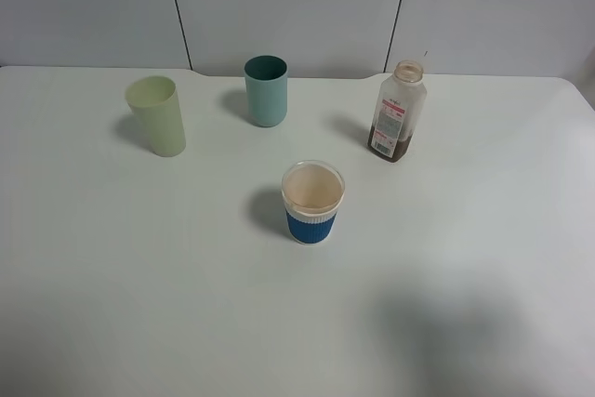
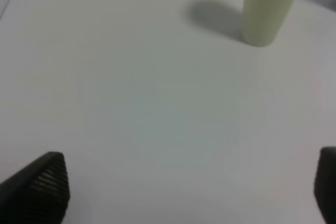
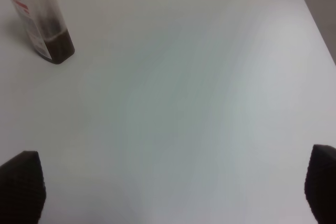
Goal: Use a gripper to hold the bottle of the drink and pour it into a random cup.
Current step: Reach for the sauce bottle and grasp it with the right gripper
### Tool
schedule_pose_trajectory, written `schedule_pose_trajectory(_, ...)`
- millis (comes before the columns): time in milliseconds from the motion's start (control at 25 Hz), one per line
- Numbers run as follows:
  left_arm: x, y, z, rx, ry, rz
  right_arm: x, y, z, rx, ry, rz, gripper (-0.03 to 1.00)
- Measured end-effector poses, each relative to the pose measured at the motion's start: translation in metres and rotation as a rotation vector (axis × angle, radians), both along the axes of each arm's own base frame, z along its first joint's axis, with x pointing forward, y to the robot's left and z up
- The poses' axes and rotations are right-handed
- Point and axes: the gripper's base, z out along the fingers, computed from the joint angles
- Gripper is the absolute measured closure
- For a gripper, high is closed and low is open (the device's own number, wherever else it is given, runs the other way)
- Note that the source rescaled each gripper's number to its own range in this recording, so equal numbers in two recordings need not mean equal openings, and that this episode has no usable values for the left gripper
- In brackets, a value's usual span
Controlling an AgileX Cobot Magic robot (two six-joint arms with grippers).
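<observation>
Ahead of right claw (image 3: 172,187) (spread wide): bottle (image 3: 41,23), well apart.

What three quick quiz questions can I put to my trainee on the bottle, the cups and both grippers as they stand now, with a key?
1. True or false: the left gripper and the right gripper are both open and hold nothing.
2. Which vessel stands closest to the table's near edge in the exterior high view? A: the teal tumbler. B: the pale yellow-green tumbler. C: the blue-banded cup.
3. Fill the gap: the brown liquid fills only the ____ part of the bottle.

Key: 1 true. 2 C. 3 bottom.
</observation>
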Motion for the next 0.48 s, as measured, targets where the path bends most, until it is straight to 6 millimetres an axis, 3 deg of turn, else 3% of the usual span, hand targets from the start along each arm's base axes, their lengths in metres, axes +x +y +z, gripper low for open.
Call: schedule_pose_trajectory(480, 0.0, 0.0, 0.0, 0.0, 0.0, 0.0, 0.0, 0.0, 0.0, 0.0, 0.0, 0.0, -0.03)
